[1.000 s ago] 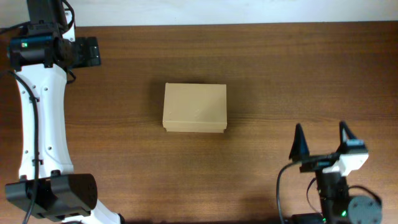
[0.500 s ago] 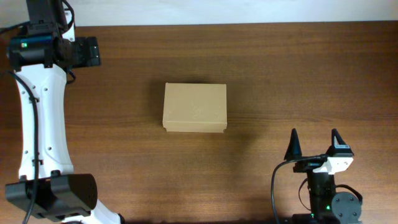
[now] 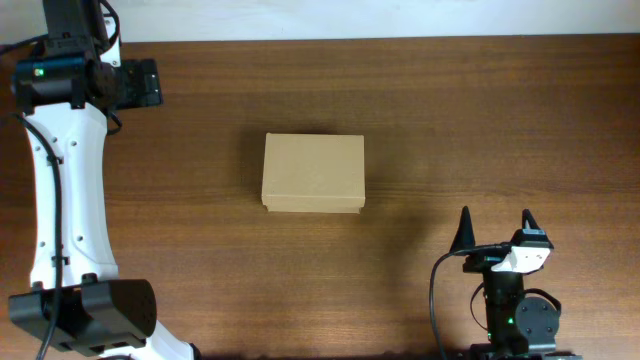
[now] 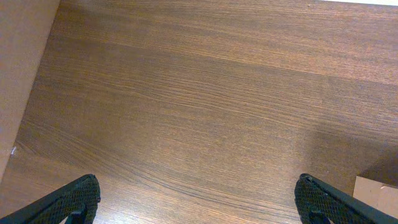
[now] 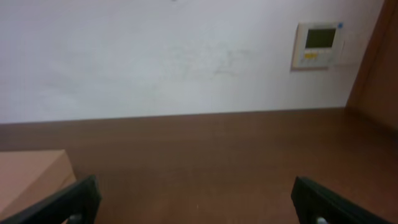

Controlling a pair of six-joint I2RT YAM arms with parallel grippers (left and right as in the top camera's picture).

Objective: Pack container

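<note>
The container (image 3: pixel 313 173) is a tan cardboard box with its lid flap shut, lying in the middle of the brown table. Its corner shows at the bottom right of the left wrist view (image 4: pixel 378 188) and its side at the bottom left of the right wrist view (image 5: pixel 28 178). My left gripper (image 3: pixel 143 83) is open and empty at the far left back of the table, well left of the box; in the left wrist view (image 4: pixel 199 200) only bare wood lies between its fingers. My right gripper (image 3: pixel 495 226) is open and empty near the front edge, right of the box, and also shows in the right wrist view (image 5: pixel 199 199).
The white left arm (image 3: pixel 65 180) runs along the table's left side. A white wall with a small control panel (image 5: pixel 319 43) stands behind the table's back edge (image 5: pixel 205 114). A tan surface (image 4: pixel 18 68) borders the table at the left.
My right gripper has drawn back toward the front edge and shifted a little left. The left arm and the box have not moved.
</note>
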